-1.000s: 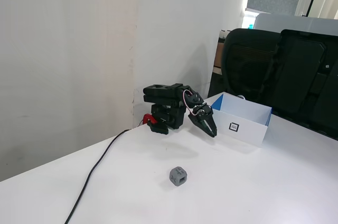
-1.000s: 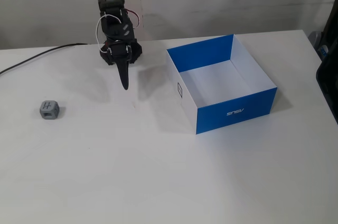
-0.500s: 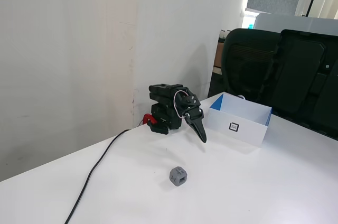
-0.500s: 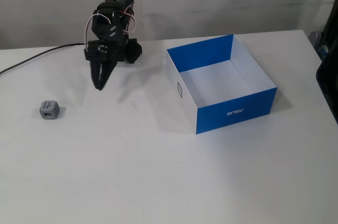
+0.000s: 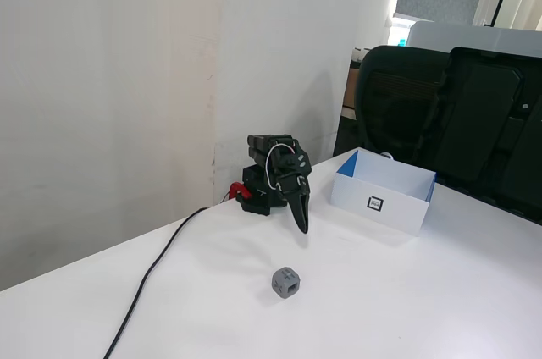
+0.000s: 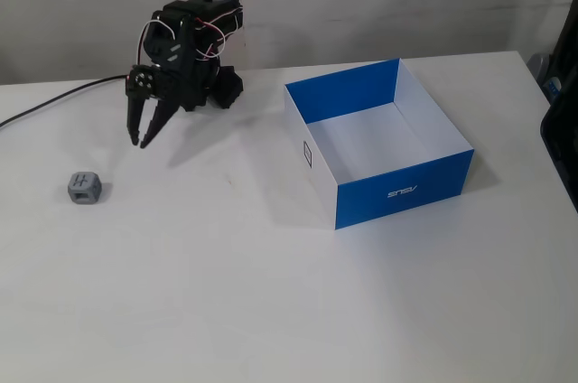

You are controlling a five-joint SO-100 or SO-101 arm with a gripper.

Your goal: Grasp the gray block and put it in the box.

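White surface: your gripper (image 6: 142,139), fingers parted and empty, hangs short of the gray block (image 6: 83,187), which lies nearer the surface's front-left corner.

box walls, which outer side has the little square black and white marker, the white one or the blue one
The white outer wall of the box, the side toward the gripper, carries the marker. The blue front wall bears only a white logo.

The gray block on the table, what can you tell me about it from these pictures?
The gray block is a small matte cube with cut-off corners and dark recessed faces, looking like plastic. It sits flat on the bare white table, alone and untouched. In both fixed views it lies well apart from the box. The tool hangs above the table, short of the block, its fingers slightly parted and holding nothing.
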